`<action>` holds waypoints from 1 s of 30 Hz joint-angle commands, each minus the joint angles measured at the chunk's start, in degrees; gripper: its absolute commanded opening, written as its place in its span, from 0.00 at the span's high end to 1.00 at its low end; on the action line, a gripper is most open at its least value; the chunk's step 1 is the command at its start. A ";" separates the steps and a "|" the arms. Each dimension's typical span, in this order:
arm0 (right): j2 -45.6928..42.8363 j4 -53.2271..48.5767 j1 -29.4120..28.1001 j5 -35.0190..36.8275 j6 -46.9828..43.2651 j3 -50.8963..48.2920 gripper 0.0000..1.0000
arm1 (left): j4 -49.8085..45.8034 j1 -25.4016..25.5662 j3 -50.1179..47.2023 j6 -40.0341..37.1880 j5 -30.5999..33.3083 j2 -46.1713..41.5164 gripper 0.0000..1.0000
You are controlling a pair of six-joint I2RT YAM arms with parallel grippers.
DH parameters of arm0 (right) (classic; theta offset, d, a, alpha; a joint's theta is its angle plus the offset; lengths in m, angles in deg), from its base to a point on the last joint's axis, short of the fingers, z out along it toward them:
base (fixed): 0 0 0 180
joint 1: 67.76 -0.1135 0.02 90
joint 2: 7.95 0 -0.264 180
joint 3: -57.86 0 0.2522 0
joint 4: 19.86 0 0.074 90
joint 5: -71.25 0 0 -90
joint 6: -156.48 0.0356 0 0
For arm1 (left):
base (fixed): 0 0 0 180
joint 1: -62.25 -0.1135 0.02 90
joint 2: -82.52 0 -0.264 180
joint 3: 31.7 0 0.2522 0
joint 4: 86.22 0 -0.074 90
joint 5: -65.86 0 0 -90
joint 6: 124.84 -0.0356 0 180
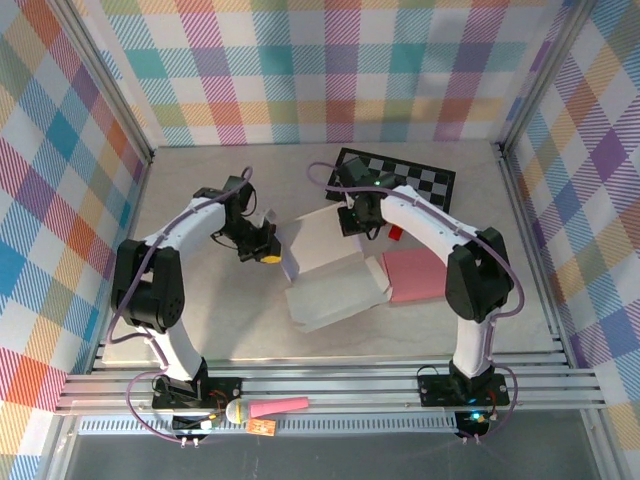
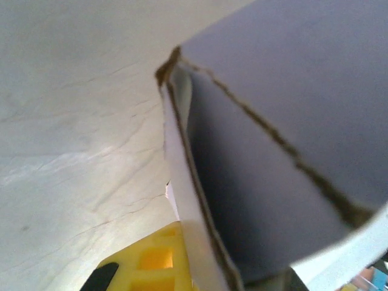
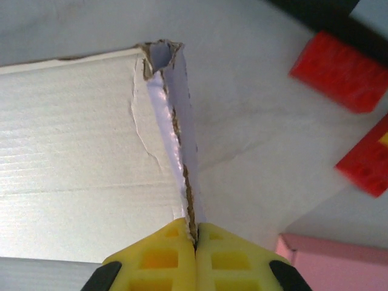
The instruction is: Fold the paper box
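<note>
Corrugated white paper box (image 1: 328,272) lying partly folded at the middle of the pale, faintly veined counter (image 1: 220,320), between the two arms. Its flat panels are spreading toward the near edge, while thin walls are standing up along its left and right sides. The left claw (image 1: 264,251) is closing on the box's upright left wall: in the left wrist view a yellow, waffle-patterned fingertip (image 2: 151,264) is pressing against the wall's outer face, and the torn brown edge of the board is running diagonally across the frame, showing the fluted core. The right claw (image 3: 195,244) is pinching a narrow standing flap at the box's far right corner. Its two yellow pads (image 3: 160,259) are meeting tightly on the flap's ragged edge, with no gap showing between them. The flap's surface is looking glossy and slightly creased, and the panel beside it is showing fine parallel ribbing and a hairline crack. Two red studded bricks (image 3: 339,71) are lying on the counter just beyond the flap, apart from the box. A flat pink board (image 1: 415,275) is resting against the box's right side. A black-and-white checkerboard mat (image 1: 405,175) is lying at the far edge, under pastel plaid walls (image 1: 330,70).
</note>
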 commanded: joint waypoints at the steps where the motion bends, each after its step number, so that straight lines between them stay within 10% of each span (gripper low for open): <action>1: 2.37 0.11 -0.93 -3.72 5.46 -1.35 1.00 | -0.86 0.26 -2.31 2.31 5.88 1.65 1.00; 18: 7.91 1.12 -1.56 -5.50 6.97 -3.57 1.00 | 3.09 5.00 -1.43 9.59 15.97 6.94 0.89; 30: 7.99 1.47 -1.57 -5.98 7.30 -5.95 0.76 | 3.03 6.97 -1.36 10.21 19.53 5.60 0.91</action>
